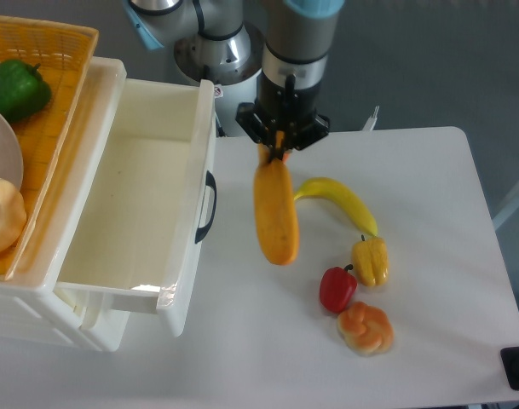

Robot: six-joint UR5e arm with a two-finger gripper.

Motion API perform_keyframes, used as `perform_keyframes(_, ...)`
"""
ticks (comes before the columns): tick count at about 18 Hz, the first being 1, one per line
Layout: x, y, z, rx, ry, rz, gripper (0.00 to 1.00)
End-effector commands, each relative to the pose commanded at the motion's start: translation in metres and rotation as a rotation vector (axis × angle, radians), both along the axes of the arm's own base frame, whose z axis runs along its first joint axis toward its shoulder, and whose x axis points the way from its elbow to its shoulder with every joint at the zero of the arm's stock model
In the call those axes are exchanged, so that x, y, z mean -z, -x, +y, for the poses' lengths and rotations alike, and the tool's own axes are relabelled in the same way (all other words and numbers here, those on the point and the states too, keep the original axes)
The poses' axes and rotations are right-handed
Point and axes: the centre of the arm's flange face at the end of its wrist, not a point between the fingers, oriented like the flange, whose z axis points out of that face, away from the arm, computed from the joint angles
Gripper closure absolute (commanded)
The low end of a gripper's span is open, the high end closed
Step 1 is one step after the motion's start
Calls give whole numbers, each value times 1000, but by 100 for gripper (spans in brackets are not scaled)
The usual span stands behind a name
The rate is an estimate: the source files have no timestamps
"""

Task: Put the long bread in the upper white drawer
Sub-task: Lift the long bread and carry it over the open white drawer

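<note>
While the gripper (279,152) clamps it, the smooth long bread (275,213) hangs.

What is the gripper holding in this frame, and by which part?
The gripper holds the long bread by its upper end; the loaf hangs down from the fingers, clear of the table, right of the upper white drawer.

Long bread (275,213): smooth orange-yellow loaf w/ rounded ends, hanging near-vertical, top end pinched, off the table, just right of drawer front. Upper white drawer (131,209): pulled open, deep white plastic, black curved handle.
</note>
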Motion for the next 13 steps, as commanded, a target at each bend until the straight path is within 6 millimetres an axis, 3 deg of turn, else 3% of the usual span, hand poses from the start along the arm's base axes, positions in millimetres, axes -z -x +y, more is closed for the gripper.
perform_keyframes(6, -11, -41, 22, 41, -56, -41, 100)
perform_keyframes(7, -14, -59, 31, 38, -56, -48, 100)
perform_keyframes(13, -9, -87, 44, 33, -32, -80, 100)
